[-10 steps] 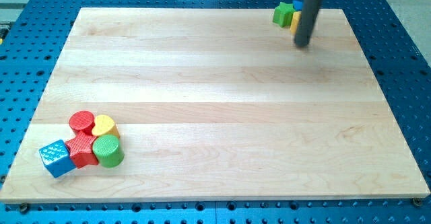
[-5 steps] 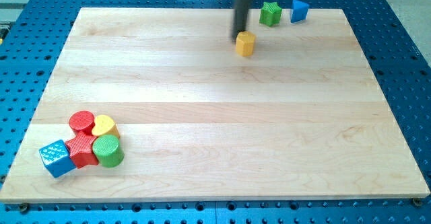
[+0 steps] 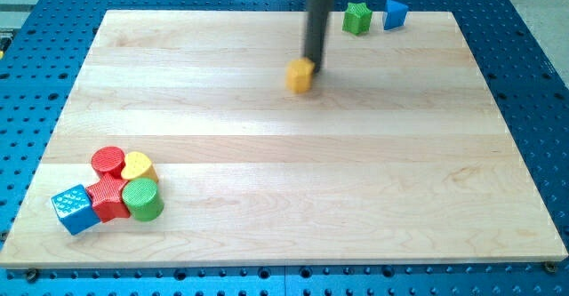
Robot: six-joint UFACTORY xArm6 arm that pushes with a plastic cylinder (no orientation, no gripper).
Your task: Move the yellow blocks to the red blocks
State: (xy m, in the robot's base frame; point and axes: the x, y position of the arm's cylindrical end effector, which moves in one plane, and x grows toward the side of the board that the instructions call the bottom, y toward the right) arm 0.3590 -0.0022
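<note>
Inspector: At the view's bottom left sits the target cluster: a red ribbed cylinder [image 3: 108,161], a red ribbed block [image 3: 108,197], a yellow heart-shaped block [image 3: 138,166] already touching them, plus a green cylinder [image 3: 142,198] and a blue cube [image 3: 73,209].

Clerk: And the block in play?

Inspector: A small yellow block [image 3: 300,76], blurred, shape uncertain, lies upper centre on the pale wooden board [image 3: 373,172], well apart from the reds. The rod's tip [image 3: 313,68] is touching or just beside its upper-right side.

Clerk: So the line of push?

Inspector: Favourable, in my judgement: tip, yellow block and red cluster run roughly along one diagonal toward bottom left. No fingers here, only a bare rod holding nothing. A green star-like block [image 3: 357,18] and blue block [image 3: 396,13] stand top right, clear.
</note>
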